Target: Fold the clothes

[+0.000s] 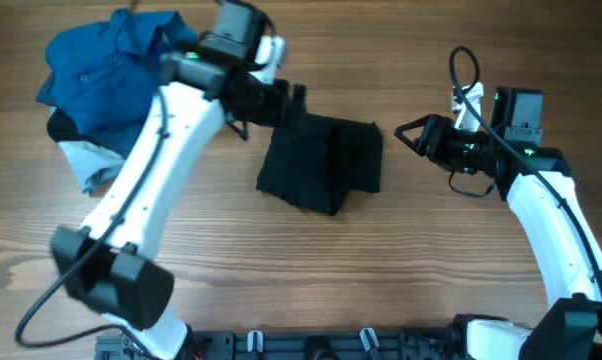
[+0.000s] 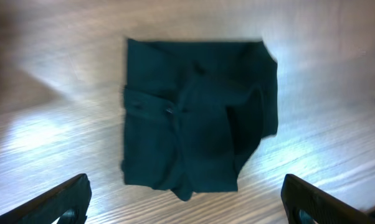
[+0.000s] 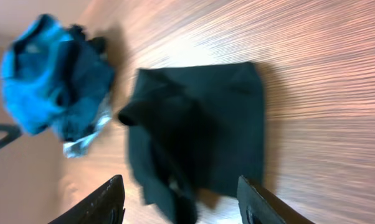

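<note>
Overhead: black shirt [image 1: 321, 160] lies folded in a compact bundle mid-table. Left gripper [image 1: 299, 100] and right gripper [image 1: 406, 135] sit beside it, fingers spread, empty. Fold looks nearly done; next move probably tidies the lumpy front edge.

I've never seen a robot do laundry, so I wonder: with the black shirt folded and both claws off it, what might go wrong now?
The fold of the black shirt looks loose, a lumpy flap poking past one edge, so it may slump open. The open left gripper hangs close by the shirt's edge and might snag it when moving. Its arm passes close to the blue shirt, which it could drag.
</note>
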